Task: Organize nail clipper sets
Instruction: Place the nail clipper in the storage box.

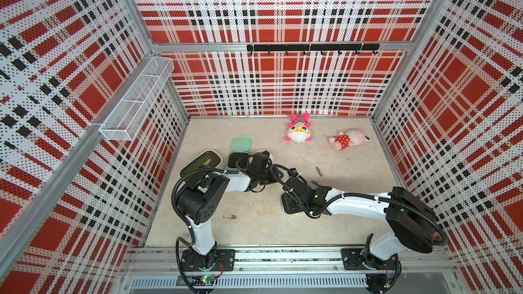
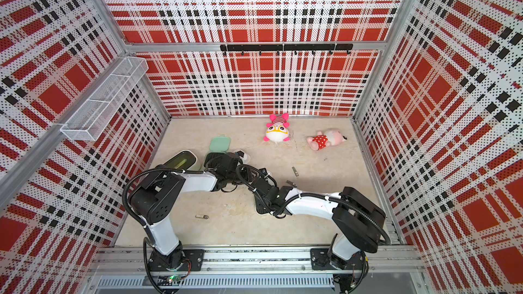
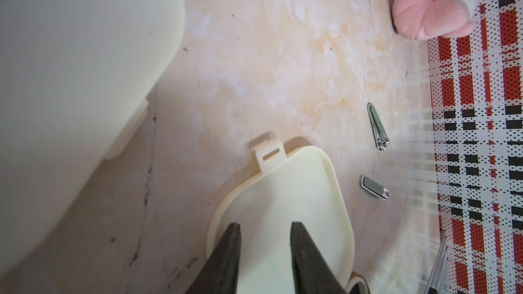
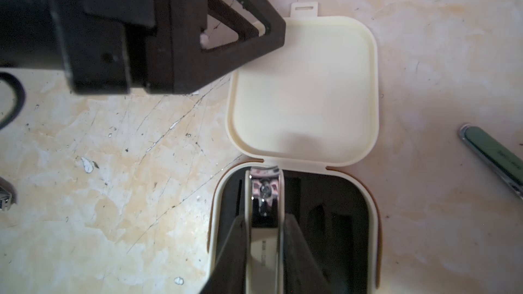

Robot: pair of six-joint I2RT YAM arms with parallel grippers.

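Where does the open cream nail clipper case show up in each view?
Top view: black-lined base peeks from under the right arm.
Top view: same, base.
Left wrist: only its lid, beneath the jaws.
Right wrist: open case, centre to bottom edge.
Landmark: green-handled clipper beside it in all four.

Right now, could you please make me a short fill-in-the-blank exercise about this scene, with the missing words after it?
1. The right gripper holds a silver clipper over the ____ insert of the cream case.
2. That case is ____, not shut.
3. The left gripper is above its ____.
4. ____ pink plush toys lie on the table.

Missing words: black; open; lid; Two.
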